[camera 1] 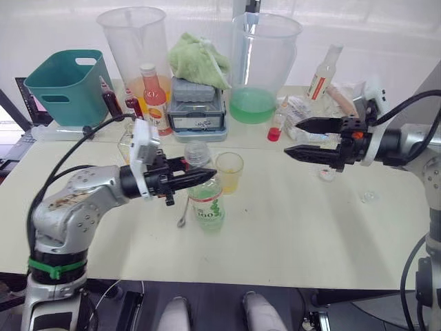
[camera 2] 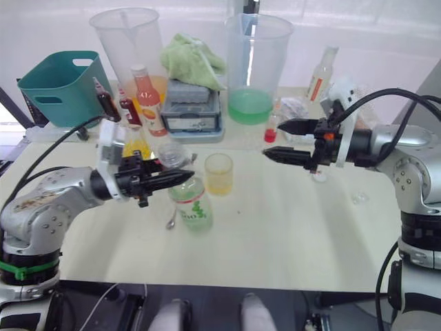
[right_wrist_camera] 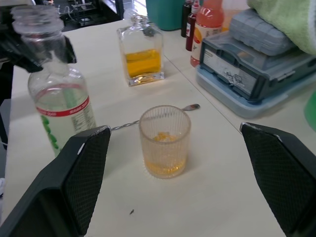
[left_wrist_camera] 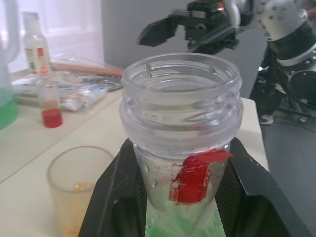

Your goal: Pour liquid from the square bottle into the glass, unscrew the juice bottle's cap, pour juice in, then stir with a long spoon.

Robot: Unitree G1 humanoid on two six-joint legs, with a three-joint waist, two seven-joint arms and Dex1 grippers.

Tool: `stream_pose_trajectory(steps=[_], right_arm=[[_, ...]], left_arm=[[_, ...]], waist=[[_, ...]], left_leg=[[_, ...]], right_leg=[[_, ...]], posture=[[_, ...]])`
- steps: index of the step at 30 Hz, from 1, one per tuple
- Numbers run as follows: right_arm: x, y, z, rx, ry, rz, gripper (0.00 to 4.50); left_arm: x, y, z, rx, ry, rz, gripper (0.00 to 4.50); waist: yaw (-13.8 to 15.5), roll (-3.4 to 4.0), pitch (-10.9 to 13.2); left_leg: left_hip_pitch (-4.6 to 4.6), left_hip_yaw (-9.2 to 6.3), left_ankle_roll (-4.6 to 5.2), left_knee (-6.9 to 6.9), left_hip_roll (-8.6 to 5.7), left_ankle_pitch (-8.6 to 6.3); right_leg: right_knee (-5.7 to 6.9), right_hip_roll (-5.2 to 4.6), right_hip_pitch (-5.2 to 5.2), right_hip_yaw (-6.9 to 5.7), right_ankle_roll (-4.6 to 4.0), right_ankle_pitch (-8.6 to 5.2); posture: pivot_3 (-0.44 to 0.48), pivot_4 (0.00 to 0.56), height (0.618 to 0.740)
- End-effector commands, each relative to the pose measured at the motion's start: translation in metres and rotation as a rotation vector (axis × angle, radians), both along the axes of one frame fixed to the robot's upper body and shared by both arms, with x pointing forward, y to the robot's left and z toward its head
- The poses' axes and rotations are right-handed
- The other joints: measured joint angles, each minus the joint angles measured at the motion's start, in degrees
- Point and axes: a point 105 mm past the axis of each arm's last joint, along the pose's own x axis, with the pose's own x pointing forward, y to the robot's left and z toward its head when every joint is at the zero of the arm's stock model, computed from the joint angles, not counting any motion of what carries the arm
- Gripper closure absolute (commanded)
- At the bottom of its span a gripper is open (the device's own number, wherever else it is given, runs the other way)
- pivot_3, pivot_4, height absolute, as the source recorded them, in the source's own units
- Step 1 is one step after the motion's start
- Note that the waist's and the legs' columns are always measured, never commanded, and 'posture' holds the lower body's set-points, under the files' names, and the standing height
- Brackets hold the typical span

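The juice bottle [camera 1: 207, 202], with a green-and-white label and an open, capless mouth [left_wrist_camera: 180, 79], is held upright just over the table. My left gripper [camera 1: 206, 177] is shut on its neck. Just right of it is the glass [camera 1: 229, 172], holding a little yellow-orange liquid. My right gripper [camera 1: 291, 138] hovers open over the table to the glass's right, holding nothing. Below it lies a small white cap [camera 1: 326, 174]. The square bottle [right_wrist_camera: 142, 58] stands behind my left gripper. The long spoon [right_wrist_camera: 154, 116] lies flat to the left of the juice bottle, partly behind it.
Along the back stand a teal basket [camera 1: 65, 86], two large measuring jugs [camera 1: 134, 41] [camera 1: 265, 62], a grey box [camera 1: 198, 105] under a green cloth, a red-capped orange bottle [camera 1: 155, 96] and a slim bottle [camera 1: 324, 72]. A small vial with red liquid in the bottom is near the right jug.
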Motion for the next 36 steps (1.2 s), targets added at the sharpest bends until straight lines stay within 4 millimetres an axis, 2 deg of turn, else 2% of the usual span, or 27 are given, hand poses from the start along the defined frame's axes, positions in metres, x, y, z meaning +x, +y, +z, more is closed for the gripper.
stream_pose_trajectory(steps=[1, 7, 12, 16, 20, 24, 28, 36], right_arm=[[-0.009, 0.010, 0.006, -0.016, -0.013, 0.073, 0.05], [-0.013, 0.016, -0.005, -0.071, -0.020, 0.078, 0.05], [-0.018, 0.018, -0.008, -0.077, -0.045, 0.050, 0.05], [-0.023, 0.018, -0.011, -0.067, -0.051, 0.008, 0.05], [-0.031, 0.014, -0.017, -0.090, -0.059, -0.046, 0.05], [-0.034, 0.005, -0.017, -0.117, -0.066, -0.093, 0.05], [-0.038, 0.000, -0.017, -0.101, -0.057, -0.136, 0.05], [-0.046, 0.001, -0.019, -0.048, -0.032, -0.188, 0.05]], left_arm=[[-0.002, 0.010, 0.019, 0.014, -0.074, 0.045, 3.12], [0.021, 0.025, 0.031, 0.061, -0.165, 0.166, 3.12], [0.034, 0.024, 0.033, 0.127, -0.257, 0.209, 3.12], [0.046, 0.013, 0.037, 0.146, -0.340, 0.209, 3.12], [0.072, -0.001, 0.036, 0.240, -0.455, 0.251, 3.12], [0.091, -0.012, 0.043, 0.294, -0.541, 0.268, 3.12], [0.107, -0.021, 0.042, 0.354, -0.609, 0.290, 3.12], [0.125, -0.038, 0.032, 0.428, -0.765, 0.281, 3.12]], waist=[[0.0, -0.01, 0.0], [0.3, -0.03, 0.0], [0.5, -0.04, 0.0], [1.0, -0.04, 0.0], [1.9, -0.04, 0.0], [1.9, -0.05, 0.0], [1.8, -0.05, 0.0], [1.7, -0.06, 0.0]], left_leg=[[0.00, 0.00, 0.00, 0.00, 0.00, 0.00], [-0.05, 0.00, 0.00, 0.00, -0.01, 0.00], [-0.10, 0.00, 0.00, -0.01, -0.01, 0.00], [-0.21, 0.00, 0.00, 0.01, -0.01, 0.00], [-0.22, -0.01, -0.01, 0.04, -0.01, 0.00], [-0.26, -0.01, 0.00, 0.06, -0.03, 0.00], [-0.28, -0.01, 0.00, 0.06, -0.02, 0.00], [-0.31, -0.02, 0.00, 0.05, -0.03, 0.00]], right_leg=[[-0.01, -0.01, 0.00, 0.00, 0.00, 0.00], [-0.02, -0.01, -0.04, -0.02, -0.02, -0.01], [-0.03, -0.01, -0.08, -0.03, -0.04, -0.01], [-0.03, -0.01, -0.15, -0.04, -0.04, 0.00], [-0.02, -0.01, -0.15, -0.06, -0.06, 0.02], [-0.03, -0.02, -0.14, -0.05, -0.06, 0.03], [-0.04, -0.02, -0.16, -0.05, -0.06, 0.03], [-0.02, -0.02, -0.15, -0.04, -0.12, 0.08]], posture=[[0.000, 0.150, 0.707], [0.000, 0.150, 0.707], [0.000, 0.150, 0.707], [0.000, 0.150, 0.707], [0.000, 0.150, 0.707], [0.000, 0.150, 0.707], [0.000, 0.150, 0.707], [0.000, 0.150, 0.707]])
